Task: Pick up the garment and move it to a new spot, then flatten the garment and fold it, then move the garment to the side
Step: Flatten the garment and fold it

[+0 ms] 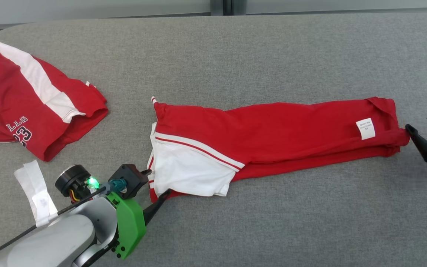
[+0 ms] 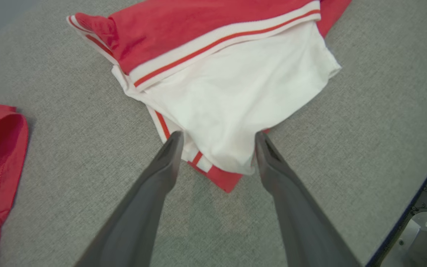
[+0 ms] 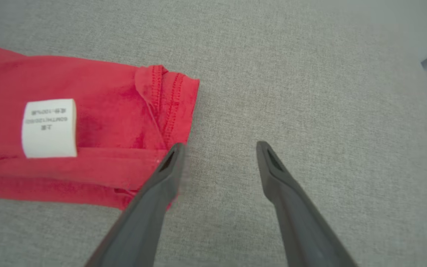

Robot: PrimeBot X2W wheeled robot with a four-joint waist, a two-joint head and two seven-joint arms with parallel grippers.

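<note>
Across the middle of the grey padded table (image 1: 235,48) the red garment (image 1: 280,129) lies stretched long and narrow. Its white panel (image 1: 187,170) faces my left gripper (image 1: 158,182), and its hemmed end with the white label (image 1: 365,128) faces my right gripper (image 1: 421,124). My left fingers stand apart, one on each side of the panel's near corner, their tips at the cloth's edge without pinching it. My right fingers are apart too. In the right wrist view one tip lies over the hem corner and the other over bare table.

Bare surface runs wide beyond the garment's far long edge and along its near edge. Off to the left, by the table's rounded corner, a second red shirt (image 1: 32,100) lies crumpled, well apart from the garment. A white strip (image 1: 35,193) lies near my left gripper.
</note>
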